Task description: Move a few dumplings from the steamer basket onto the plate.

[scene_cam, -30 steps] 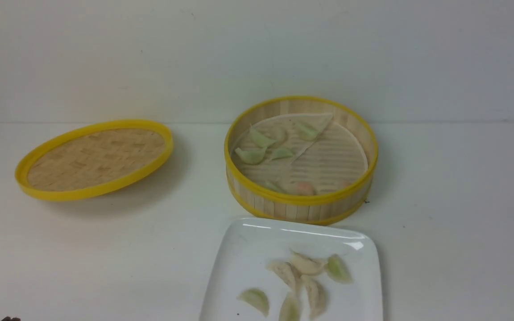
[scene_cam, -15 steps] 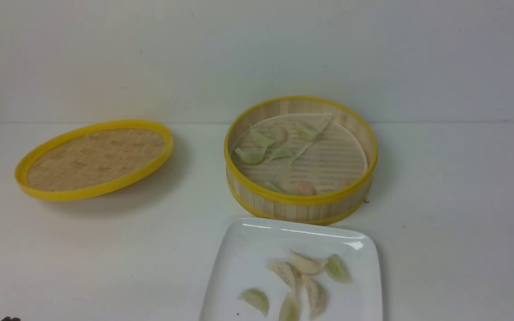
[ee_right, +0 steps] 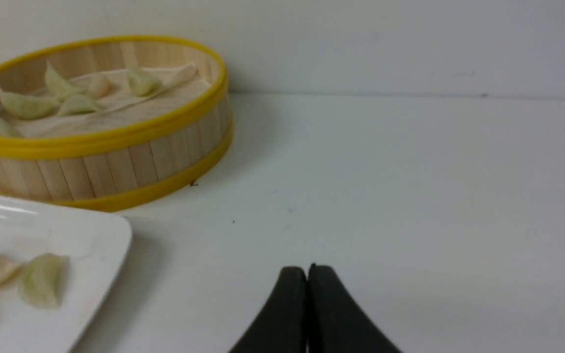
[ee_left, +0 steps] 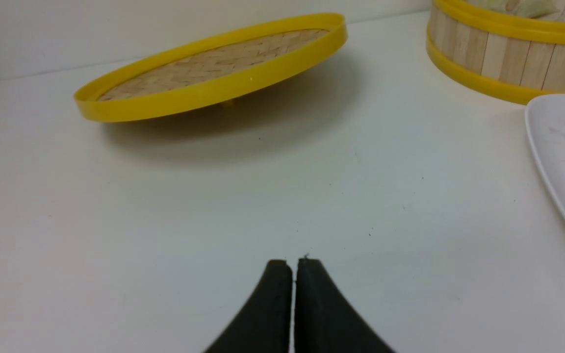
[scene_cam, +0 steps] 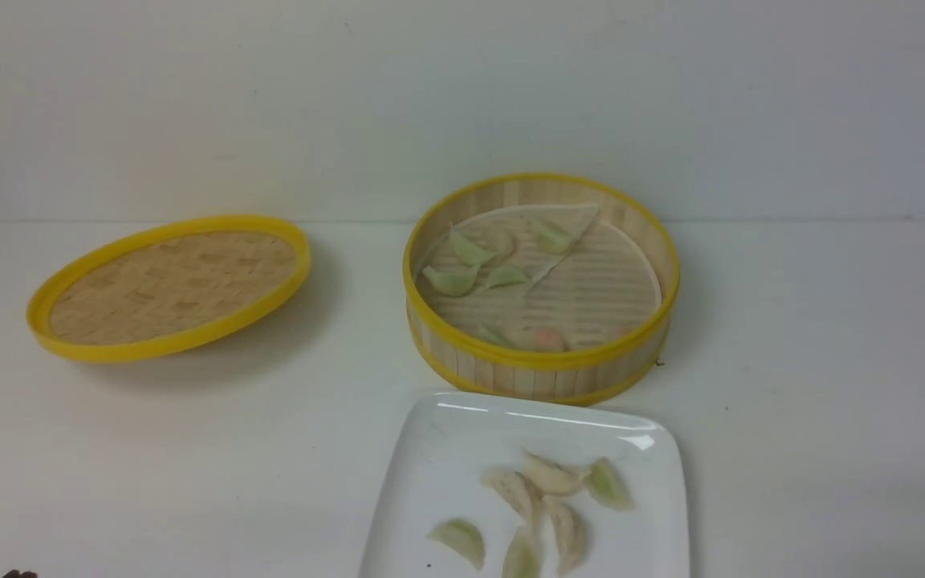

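Steamer basket [scene_cam: 541, 363]: on the white tabletop [scene_cam: 189, 449], far centre; several green and pinkish dumplings [scene_cam: 462, 265] inside, on its pale liner.
Plate [scene_cam: 446, 457]: white, just in front of the basket; six dumplings on it, green and off-white.
Woven lid [scene_cam: 169, 285]: yellow-rimmed, tilted, well to the left.
My left gripper [ee_left: 293, 264]: clenched, empty, over bare tabletop.
My right gripper [ee_right: 306, 271]: clenched, empty, right of the plate.
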`<action>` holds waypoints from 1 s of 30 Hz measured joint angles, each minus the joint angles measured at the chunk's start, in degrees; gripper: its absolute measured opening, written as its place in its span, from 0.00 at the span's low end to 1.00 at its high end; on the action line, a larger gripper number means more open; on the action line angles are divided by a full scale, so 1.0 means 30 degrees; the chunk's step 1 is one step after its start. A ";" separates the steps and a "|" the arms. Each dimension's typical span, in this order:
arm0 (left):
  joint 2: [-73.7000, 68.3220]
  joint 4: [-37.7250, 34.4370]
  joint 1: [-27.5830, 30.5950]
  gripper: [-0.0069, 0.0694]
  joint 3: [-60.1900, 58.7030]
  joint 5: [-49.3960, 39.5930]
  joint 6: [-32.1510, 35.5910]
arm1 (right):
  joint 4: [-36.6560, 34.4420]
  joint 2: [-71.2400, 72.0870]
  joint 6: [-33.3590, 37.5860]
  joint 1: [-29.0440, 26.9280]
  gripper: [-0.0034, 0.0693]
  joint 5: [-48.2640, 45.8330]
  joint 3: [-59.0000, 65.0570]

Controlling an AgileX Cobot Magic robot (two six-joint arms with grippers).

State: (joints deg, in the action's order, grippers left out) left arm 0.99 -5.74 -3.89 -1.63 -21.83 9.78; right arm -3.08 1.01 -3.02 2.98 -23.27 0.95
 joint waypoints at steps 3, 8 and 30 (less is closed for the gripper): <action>0.0000 0.0000 0.0000 0.08 0.0000 0.0000 0.0000 | 0.0138 0.0000 -0.0629 -0.0093 0.03 0.0016 0.0000; 0.0000 0.0000 0.0000 0.08 0.0000 0.0000 0.0000 | 0.0175 0.0000 -0.0701 -0.0093 0.03 0.0022 0.0000; 0.0000 0.0000 0.0000 0.08 0.0000 0.0000 0.0000 | 0.0222 0.0000 -0.0716 -0.0093 0.03 0.0037 0.0000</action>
State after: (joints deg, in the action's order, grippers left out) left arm 0.99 -5.74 -3.89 -1.63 -21.83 9.78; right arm -2.41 1.01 -5.16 2.70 -23.16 0.95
